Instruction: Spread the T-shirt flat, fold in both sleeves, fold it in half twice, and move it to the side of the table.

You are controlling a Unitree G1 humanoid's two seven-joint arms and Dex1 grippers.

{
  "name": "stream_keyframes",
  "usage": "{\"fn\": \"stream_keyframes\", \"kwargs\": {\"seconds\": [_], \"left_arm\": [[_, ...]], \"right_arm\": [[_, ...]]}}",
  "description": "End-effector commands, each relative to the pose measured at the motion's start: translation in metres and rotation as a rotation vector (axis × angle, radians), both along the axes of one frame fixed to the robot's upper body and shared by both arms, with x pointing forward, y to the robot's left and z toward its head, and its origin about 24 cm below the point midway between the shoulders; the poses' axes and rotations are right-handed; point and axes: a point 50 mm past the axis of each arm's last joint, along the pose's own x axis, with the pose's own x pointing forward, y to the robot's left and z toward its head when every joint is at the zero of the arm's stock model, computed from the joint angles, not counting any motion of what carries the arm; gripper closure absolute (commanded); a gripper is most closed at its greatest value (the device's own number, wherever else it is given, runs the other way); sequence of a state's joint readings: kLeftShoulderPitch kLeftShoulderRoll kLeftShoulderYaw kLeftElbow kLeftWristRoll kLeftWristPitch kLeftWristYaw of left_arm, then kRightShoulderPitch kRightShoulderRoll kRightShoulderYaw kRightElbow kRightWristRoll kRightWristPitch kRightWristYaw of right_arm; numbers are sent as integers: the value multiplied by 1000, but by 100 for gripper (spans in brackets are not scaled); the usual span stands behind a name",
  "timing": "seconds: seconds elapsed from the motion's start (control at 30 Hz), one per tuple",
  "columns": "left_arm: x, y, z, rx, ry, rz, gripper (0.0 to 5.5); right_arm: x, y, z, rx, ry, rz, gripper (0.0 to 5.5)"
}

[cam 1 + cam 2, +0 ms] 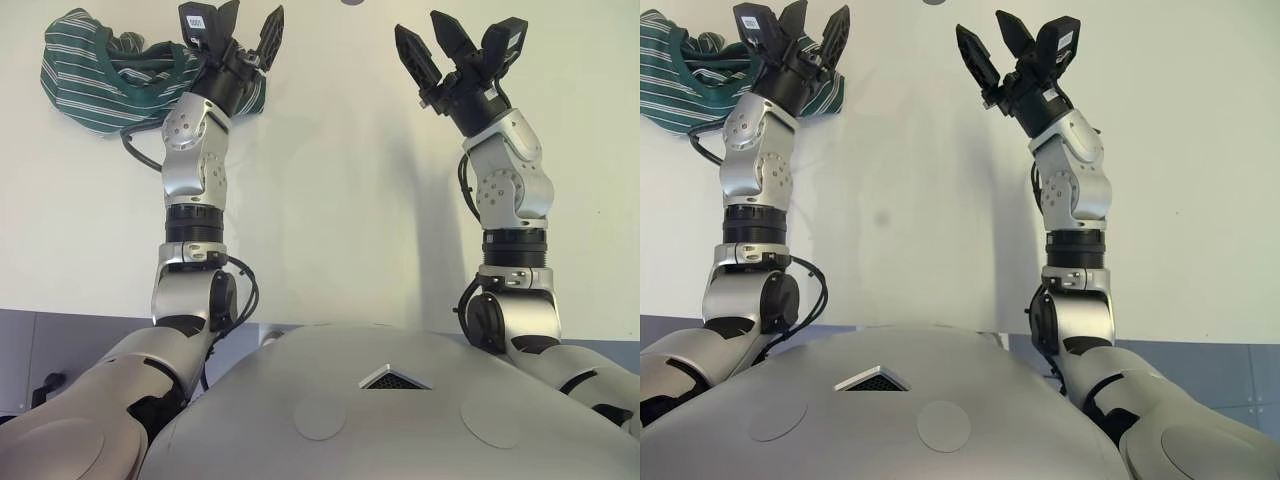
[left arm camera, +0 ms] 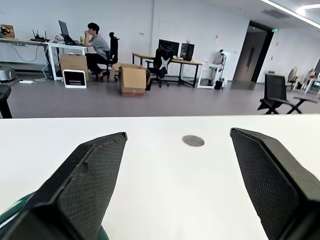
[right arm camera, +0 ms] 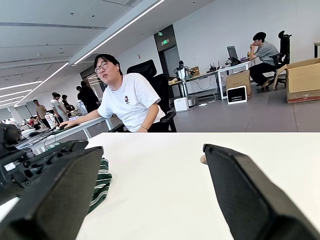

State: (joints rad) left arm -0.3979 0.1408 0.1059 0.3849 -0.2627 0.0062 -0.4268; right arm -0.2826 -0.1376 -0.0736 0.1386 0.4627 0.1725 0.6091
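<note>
At the far left of the desk (image 1: 330, 200) the T-shirt (image 1: 95, 80) lies in a crumpled, green-striped heap with nothing spread out, so we judge flattening to be the step in hand. Our left jaws stand wide apart and empty over the heap's right edge. Our right jaws, equally wide and empty, hang above bare desk well apart from the cloth. To do this well, we should close the left jaws on a single outer layer at an edge, not on the thick middle, where several folds would come up as one lump. Next we should draw the shirt toward the centre, where both arms can reach it. The right jaws can then take an opposite edge, and we pull apart gently until the cloth opens. Much is hard to read here. Our left wrist covers the heap's right part, and we cannot tell whether those jaws touch the fabric or hover above it. We cannot pick out collar, sleeves or hem in the folds, and the right eye view cuts off the heap's left side.
</note>
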Motion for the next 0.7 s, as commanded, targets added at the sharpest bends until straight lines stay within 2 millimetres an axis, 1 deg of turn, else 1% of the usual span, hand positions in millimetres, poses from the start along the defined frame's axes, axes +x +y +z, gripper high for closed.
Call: {"fn": "stream_keyframes", "kwargs": {"seconds": [0.03, 0.13, 0.23, 0.3, 0.37, 0.4, 0.43, 0.5, 0.53, 0.57, 0.6, 0.67, 0.7], "left_arm": [[4, 3, -10, 127, 30, 39, 169], [8, 17, -27, 246, 130, 144, 169], [6, 36, -48, 411, 220, 221, 169], [-2, 44, -67, 552, 278, 216, 169], [-12, 47, -82, 749, 285, 155, 169], [-17, 46, -86, 825, 271, 99, 169], [-26, 44, -91, 899, 260, -6, 169], [-51, 52, -101, 1171, 237, -263, 169], [-64, 59, -102, 1281, 235, -390, 169], [-72, 63, -100, 1342, 232, -480, 169], [-79, 65, -95, 1365, 222, -557, 169], [-100, 60, -77, 1306, 185, -722, 169], [-115, 58, -64, 1258, 161, -819, 169]], "right_arm": [[1, -1, 3, -27, -15, 10, 176], [1, -2, 2, -33, -14, 10, 176], [1, -2, 1, -41, -11, 13, 176], [0, -3, 0, -44, -10, 13, 176], [-1, -3, -1, -43, -10, 11, 176], [-1, -2, -1, -43, -10, 11, 176], [-1, -1, 0, -42, -11, 12, 176], [-1, 2, 1, -36, -16, 13, 176], [-2, 1, -1, -31, -13, 4, 176], [-3, 0, -2, -28, -8, -3, 176], [-5, -1, -4, -30, -3, -6, 176], [-6, -2, -6, -35, 1, -4, 176], [-6, -2, -6, -36, 0, -5, 176]]}}
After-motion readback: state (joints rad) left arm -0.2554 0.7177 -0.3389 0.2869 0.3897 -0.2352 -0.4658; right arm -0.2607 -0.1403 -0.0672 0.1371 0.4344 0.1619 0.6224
